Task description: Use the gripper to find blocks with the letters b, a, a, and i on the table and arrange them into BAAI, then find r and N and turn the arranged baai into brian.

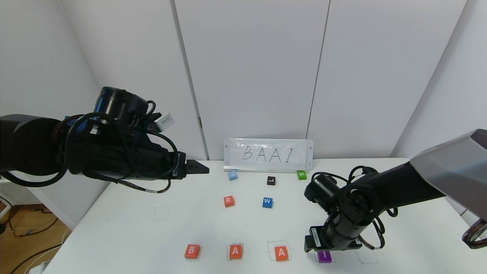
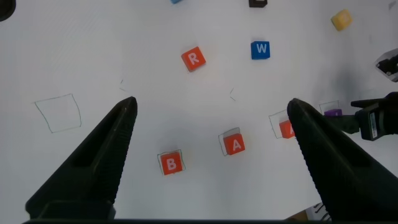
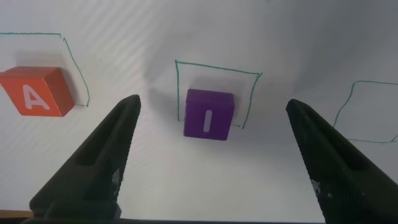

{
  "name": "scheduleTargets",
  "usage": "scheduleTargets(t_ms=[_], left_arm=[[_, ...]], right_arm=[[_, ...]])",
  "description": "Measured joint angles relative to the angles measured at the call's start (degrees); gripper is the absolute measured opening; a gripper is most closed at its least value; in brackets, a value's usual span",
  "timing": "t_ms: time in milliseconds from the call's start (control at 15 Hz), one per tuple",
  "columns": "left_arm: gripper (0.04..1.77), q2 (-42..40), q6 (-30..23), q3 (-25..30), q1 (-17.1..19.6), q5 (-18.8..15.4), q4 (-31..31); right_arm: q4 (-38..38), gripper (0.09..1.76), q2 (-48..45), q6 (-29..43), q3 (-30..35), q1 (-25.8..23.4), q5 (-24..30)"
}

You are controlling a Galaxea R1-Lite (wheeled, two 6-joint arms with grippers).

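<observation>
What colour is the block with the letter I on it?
Purple, with a white letter. The I block shows best in the right wrist view.

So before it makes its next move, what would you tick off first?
1. B block, two A blocks and purple I block in one row spelling BAAI: ok.
2. I block inside its drawn square: mostly; one corner reaches the outline, so cannot tell.
3. Right gripper open and off the I block: ok, it hangs above with the fingers wide.
4. R block in the open, nothing on it: ok.
5. N block found: not ok, no N reads among the far blocks.
6. Left gripper out of the way: ok, open and raised at the table's left side.
</observation>
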Motion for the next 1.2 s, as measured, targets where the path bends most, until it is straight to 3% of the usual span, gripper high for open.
scheduleTargets(t_ms=[933, 1200], left_arm=[[1.72, -1.5, 0.0, 0.4, -0.4, 0.7, 0.0], [1.72, -5.5, 0.1, 2.4, -1.9, 3.2, 0.5]], right_arm=[[0.2, 1.70, -13.5, -6.0, 3.8, -2.6, -0.2], [0.3, 1.70, -19.1, -6.0, 5.9, -2.3, -0.4]])
